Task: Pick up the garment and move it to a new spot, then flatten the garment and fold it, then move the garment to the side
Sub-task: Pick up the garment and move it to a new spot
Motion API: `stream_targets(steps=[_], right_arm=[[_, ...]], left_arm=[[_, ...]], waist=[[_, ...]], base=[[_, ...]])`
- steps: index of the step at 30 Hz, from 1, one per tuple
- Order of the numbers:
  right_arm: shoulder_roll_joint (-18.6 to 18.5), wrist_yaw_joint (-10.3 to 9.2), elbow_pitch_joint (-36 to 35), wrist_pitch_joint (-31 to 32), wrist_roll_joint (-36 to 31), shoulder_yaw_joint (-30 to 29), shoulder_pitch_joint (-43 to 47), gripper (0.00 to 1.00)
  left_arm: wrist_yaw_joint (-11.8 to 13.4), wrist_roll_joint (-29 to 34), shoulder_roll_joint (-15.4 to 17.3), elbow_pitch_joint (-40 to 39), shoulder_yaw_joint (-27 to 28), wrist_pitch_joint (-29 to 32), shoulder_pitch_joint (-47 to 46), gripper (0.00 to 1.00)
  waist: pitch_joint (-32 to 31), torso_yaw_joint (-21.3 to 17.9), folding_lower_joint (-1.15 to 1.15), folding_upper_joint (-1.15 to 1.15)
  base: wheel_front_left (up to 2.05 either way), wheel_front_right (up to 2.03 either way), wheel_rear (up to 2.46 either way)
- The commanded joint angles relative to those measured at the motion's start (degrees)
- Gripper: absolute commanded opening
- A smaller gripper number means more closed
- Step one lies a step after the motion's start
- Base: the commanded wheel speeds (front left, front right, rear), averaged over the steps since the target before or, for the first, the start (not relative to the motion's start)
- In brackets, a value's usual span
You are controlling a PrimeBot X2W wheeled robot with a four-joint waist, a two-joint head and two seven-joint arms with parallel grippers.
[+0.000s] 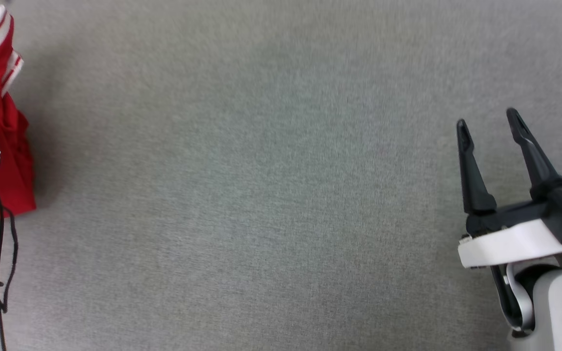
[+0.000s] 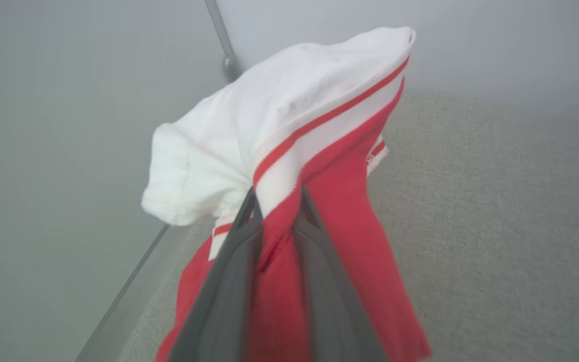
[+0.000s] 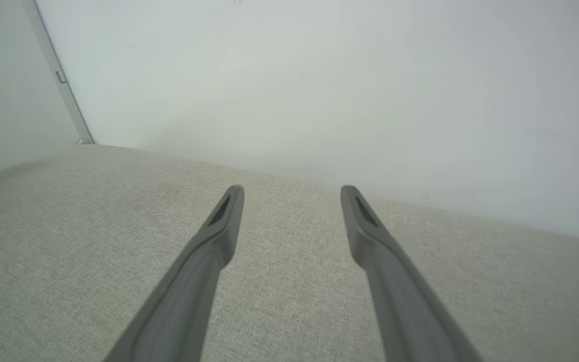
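The garment (image 1: 10, 131) is at the far left edge of the head view, bunched into a narrow bundle. Its long axis runs up and down that view, with the white sleeve at the top and the red body below. The left pincer (image 2: 278, 193) is clenched on it at the red-and-white striped trim, and the sleeve flops over beyond the fingertips. Whether the low end touches the grey worktop (image 1: 281, 195) I cannot tell. The right pincer (image 1: 487, 119) is released, with nothing between its spread fingers, and it is well apart at the lower right. The bare middle of the worktop lies to the right of the garment, between both pincers, so I judge the left arm must carry it that way.
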Motion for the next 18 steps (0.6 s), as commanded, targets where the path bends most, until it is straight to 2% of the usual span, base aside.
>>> stream_targets(steps=[1, 5, 11, 18], right_arm=[[0.2, -0.01, 0.0, -0.5, 0.4, -0.5, 1.1, 1.0], [0.4, -0.01, 0.3, -0.3, 1.1, -1.7, 3.3, 1.0], [0.5, -0.01, 1.2, -0.5, 3.5, -3.3, 6.6, 1.0], [0.4, -0.01, 1.1, 0.1, 4.9, -4.3, 9.7, 1.0]], left_arm=[[0.1, 0.2, 0.1, -0.2, 0.0, -2.2, 0.4, 0.0], [0.2, 1.5, -0.5, -0.2, -0.7, -9.7, -0.3, 0.0], [1.2, 2.1, -3.3, -2.7, -1.3, -19.5, 0.8, 0.0], [1.4, 1.5, -8.6, -9.5, -3.5, -22.7, 4.2, 0.0]], waist=[[-4.1, 0.6, 0.0, 0.0], [-7.8, 0.4, 0.0, 0.0], [-13.3, -1.1, 0.0, 0.0], [-18.1, -4.8, 0.0, 0.0]], base=[[0.0, 0.0, 0.0], [0.0, 0.0, 0.0], [0.0, 0.0, 0.0], [0.0, 0.0, 0.0]])
